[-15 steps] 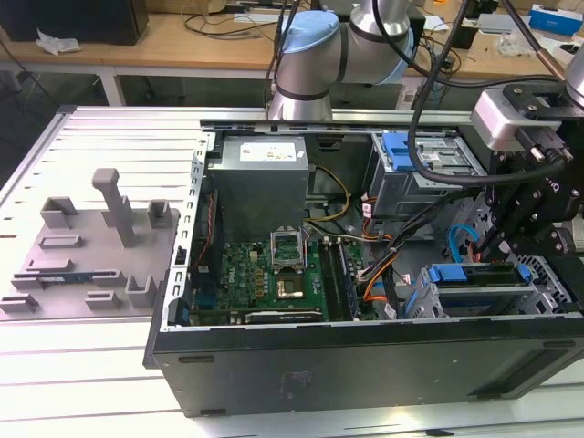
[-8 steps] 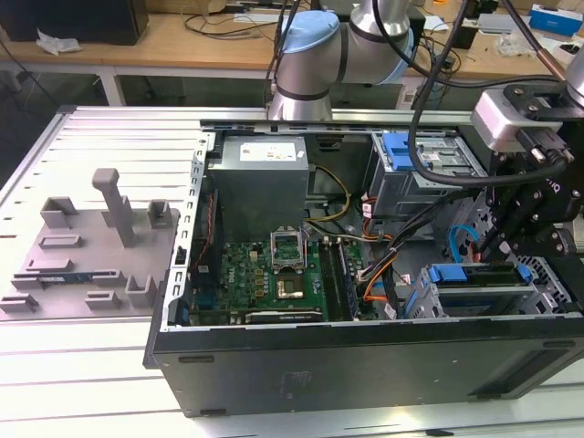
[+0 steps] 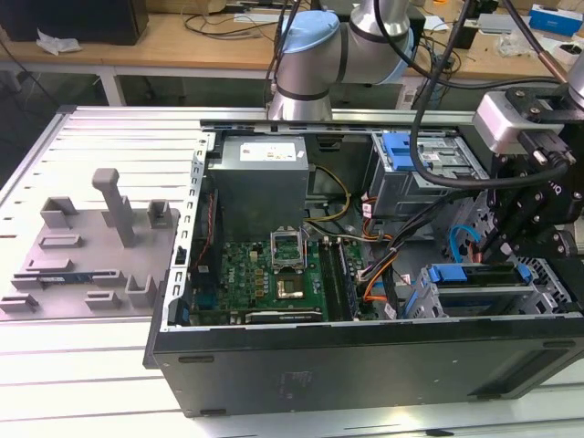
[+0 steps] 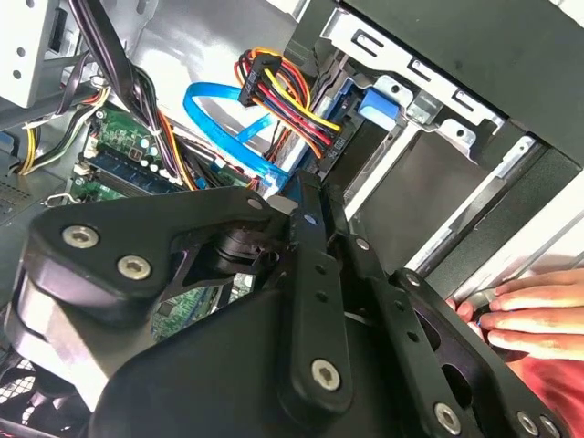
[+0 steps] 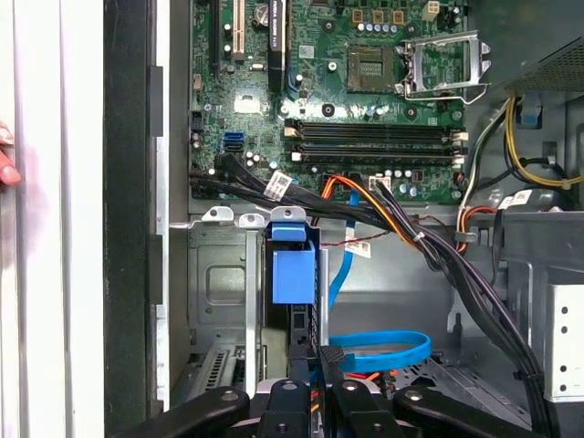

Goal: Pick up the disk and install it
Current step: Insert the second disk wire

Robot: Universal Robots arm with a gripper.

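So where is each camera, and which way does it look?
Exterior view: off the arm, above the open computer case; arm and gripper show.
First wrist view: on the arm, facing the motherboard and disk; gripper shows.
Second wrist view: on the arm, facing the drive bay past the gripper.
Both wrist views share the blue cable.

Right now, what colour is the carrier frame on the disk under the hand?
Bright blue, on the disk; it shows best in the first wrist view, just beyond the hand.

Exterior view: high, angled down onto the open computer case. Both wrist views: close inside it, sharing the blue cable and drive bay.
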